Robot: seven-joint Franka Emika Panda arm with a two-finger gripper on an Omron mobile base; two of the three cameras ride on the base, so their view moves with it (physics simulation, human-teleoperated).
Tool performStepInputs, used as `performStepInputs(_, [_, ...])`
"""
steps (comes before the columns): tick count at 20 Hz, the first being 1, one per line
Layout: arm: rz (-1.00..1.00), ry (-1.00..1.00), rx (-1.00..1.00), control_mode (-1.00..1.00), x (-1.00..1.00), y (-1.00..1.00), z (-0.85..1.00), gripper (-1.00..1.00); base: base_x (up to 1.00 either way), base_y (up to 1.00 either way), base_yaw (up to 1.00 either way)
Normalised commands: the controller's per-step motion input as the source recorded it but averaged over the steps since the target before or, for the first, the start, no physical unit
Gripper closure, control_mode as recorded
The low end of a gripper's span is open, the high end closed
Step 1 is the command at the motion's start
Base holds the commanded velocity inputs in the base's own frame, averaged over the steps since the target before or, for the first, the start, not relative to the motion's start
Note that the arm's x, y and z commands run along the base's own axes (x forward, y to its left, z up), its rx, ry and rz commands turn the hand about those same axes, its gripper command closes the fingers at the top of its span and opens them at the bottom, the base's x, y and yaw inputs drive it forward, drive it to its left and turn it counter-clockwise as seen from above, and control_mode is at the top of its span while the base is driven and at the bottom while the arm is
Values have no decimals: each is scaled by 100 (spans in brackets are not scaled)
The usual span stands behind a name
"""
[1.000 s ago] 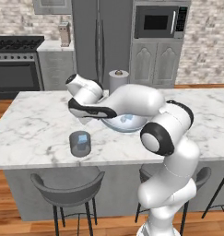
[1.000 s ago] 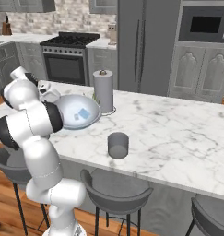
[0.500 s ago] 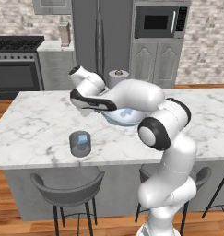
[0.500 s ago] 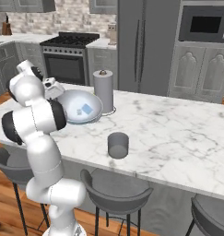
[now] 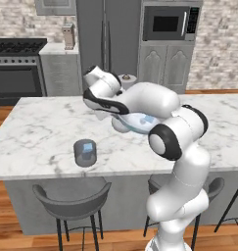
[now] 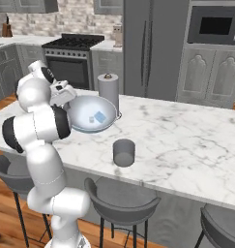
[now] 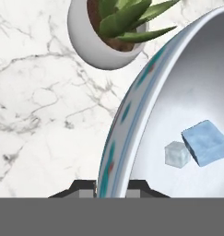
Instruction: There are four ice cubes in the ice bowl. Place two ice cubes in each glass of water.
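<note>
**Bowl gripped at rim, lifted and tilted; two cubes seen inside**

The ice bowl (image 6: 90, 114) is held raised and tilted above the marble counter (image 6: 186, 140), just in front of the paper-towel roll (image 6: 108, 92). Two ice cubes (image 7: 196, 146) are seen lying together inside it. A pale-blue patch is seen in the near glass (image 5: 85, 152), judged to be ice already dropped; the count cannot be told. The other glass (image 6: 123, 152) looks dark, no ice made out. About half the task is judged left.

The gripper (image 7: 111, 186) is closed narrowly on the bowl's rim, one finger each side. A potted plant (image 7: 114, 33) stands just beyond the rim.
</note>
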Motion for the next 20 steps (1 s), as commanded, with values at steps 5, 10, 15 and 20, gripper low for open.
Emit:
performStepInputs(5, [-9, -1, 4, -100, 0, -22, 1, 100, 0, 0, 0])
performStepInputs(10, [-3, 0, 5, -100, 0, -16, 6, 100, 0, 0, 0])
performStepInputs(15, [0, 0, 6, -100, 0, -12, 22, 100, 0, 0, 0])
performStepInputs(20, [0, 0, 4, -100, 0, -10, 16, 100, 0, 0, 0])
